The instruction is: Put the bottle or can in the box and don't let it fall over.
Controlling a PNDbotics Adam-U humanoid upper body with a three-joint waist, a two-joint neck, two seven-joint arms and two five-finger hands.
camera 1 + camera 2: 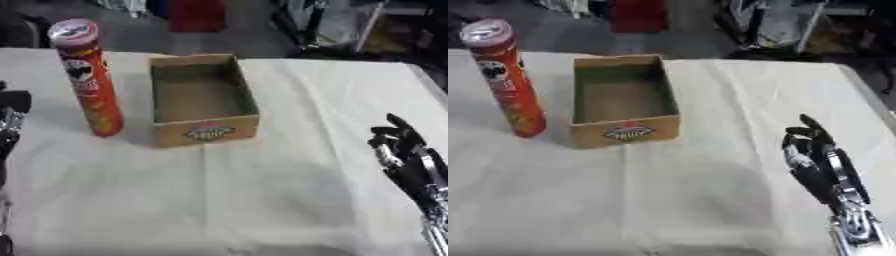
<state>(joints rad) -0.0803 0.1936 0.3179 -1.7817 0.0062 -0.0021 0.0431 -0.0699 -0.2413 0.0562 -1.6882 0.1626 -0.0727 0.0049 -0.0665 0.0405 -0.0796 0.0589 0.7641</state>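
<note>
- Nearest, at the right edge: right hand point(811, 152) over the white-clothed counter point(262, 190), fingers relaxed, holding nothing.
- Left edge: left hand point(10, 112) barely visible, finger state unclear.
- Farther: red can point(87, 77) upright, just left of the empty cardboard box point(206, 131).

White-clothed table point(289, 190), cluttered grey floor point(149, 35)

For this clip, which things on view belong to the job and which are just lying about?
Belongs to the job:
- red can, upright, left of the box, outside it
- cardboard box, open top, nothing in it
- right hand, above the cloth, holding nothing
- left hand, at the left edge

Just lying about:
- white tablecloth
- red thing on the floor beyond the table
</note>
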